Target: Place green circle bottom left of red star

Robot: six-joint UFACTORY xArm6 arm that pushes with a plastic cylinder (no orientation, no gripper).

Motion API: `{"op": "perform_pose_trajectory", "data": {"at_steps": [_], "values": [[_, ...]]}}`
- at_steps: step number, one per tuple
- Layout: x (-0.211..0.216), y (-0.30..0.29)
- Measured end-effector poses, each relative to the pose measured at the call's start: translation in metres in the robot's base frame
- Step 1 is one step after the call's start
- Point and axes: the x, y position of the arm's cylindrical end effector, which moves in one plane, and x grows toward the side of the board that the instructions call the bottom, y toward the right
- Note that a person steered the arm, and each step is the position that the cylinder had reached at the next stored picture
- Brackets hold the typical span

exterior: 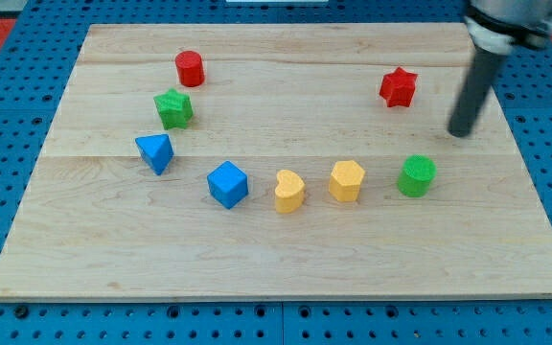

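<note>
The green circle (416,176) sits on the wooden board (286,259) at the view's right, below and slightly right of the red star (398,88). The two blocks are apart. My tip (461,131) is to the upper right of the green circle and to the lower right of the red star, touching neither. The rod rises from the tip toward the view's top right corner.
A red cylinder (190,68), a green star (173,108) and a blue triangle (154,152) stand at the view's left. A blue cube (228,184), a yellow heart (288,191) and a yellow hexagon (347,180) form a row left of the green circle.
</note>
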Motion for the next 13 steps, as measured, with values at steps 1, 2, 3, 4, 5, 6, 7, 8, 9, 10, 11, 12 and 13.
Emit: {"op": "perform_pose_trajectory", "data": {"at_steps": [1,2,3,4,5,6,7,8,9,10,11,12,13], "values": [[0.075,-0.007],[0.117,-0.052],[0.085,-0.088],[0.058,-0.094],[0.038,-0.094],[0.018,-0.095],[0.024,-0.077],[0.020,-0.043],[0.000,-0.043],[-0.006,-0.037],[-0.011,-0.048],[-0.011,-0.066],[-0.013,-0.074]]}}
